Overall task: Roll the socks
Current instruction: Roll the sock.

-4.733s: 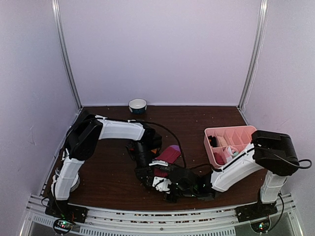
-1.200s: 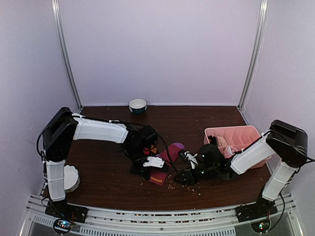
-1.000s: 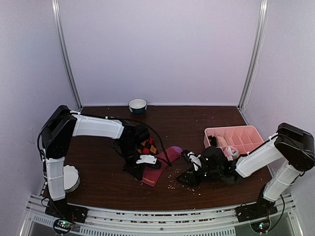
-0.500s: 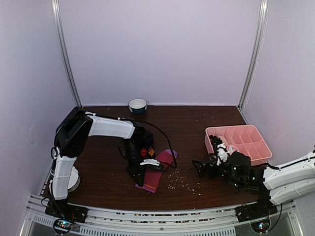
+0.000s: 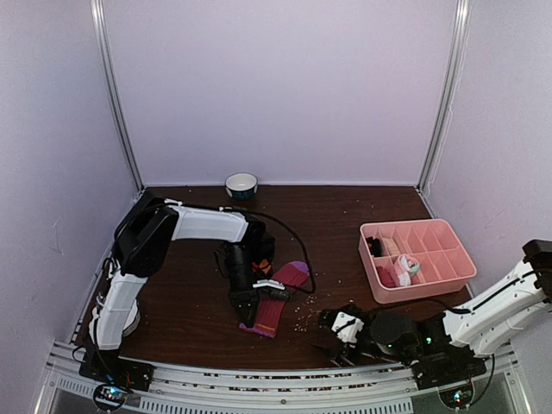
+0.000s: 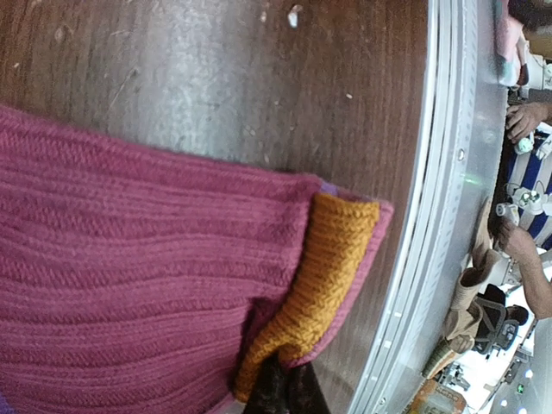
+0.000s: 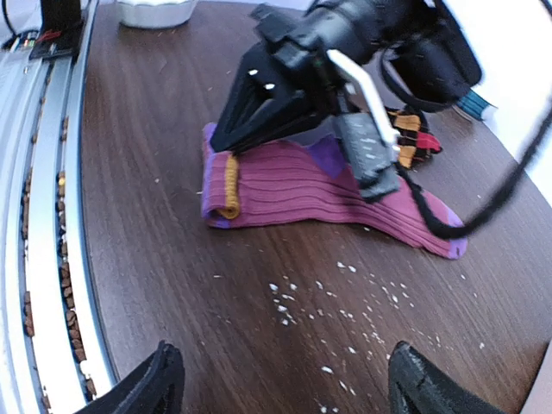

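- Right gripper has drawn back from beside the socks to the near edge of the table over the last second. Its fingers stand spread wide with nothing between them.
- Left gripper remains at the purple sock, jaws pressed together and pinching the fabric at the orange end (the left wrist view shows the orange knit drawn up into the dark fingertips).
- Purple sock lies flat, left of centre toward the front, with the orange end nearest the front rail.
- Argyle sock lies just behind the purple one, largely hidden under the left arm; whether the two overlap cannot be told.
- Pale crumbs are scattered on the wood between the purple sock and the right gripper.
- Pink bin stands at the right, well apart from the socks, with a pale rolled bundle in a near compartment.
- Small bowl sits against the back wall.
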Available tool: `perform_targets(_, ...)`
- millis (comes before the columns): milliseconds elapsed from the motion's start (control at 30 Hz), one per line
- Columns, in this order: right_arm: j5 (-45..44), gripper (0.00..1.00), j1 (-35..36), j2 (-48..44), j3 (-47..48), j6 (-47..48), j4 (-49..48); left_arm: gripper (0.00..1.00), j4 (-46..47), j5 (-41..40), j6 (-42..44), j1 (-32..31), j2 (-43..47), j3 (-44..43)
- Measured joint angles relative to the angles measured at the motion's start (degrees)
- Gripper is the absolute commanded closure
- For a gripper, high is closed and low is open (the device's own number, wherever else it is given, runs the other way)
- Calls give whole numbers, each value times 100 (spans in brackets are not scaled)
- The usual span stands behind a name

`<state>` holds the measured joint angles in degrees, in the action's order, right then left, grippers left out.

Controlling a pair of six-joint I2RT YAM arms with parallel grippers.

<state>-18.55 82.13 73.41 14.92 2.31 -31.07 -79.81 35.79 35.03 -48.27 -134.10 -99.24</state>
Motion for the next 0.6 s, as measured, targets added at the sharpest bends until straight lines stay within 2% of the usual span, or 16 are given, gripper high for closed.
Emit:
perform_targets(200, 229, 43, 175, 2013, 1403, 1056, -212, 100, -79, -31, -223, -11, -59, -96)
perform_targets(300, 426, 51, 94, 2638, 1980, 1408, -310, 100, -79, -37, -280, -11, -59, -96)
perform_targets(600, 841, 60, -245, 3460, 2754, 1845, -350, 100, -76, -39, -302, -15, -59, -96)
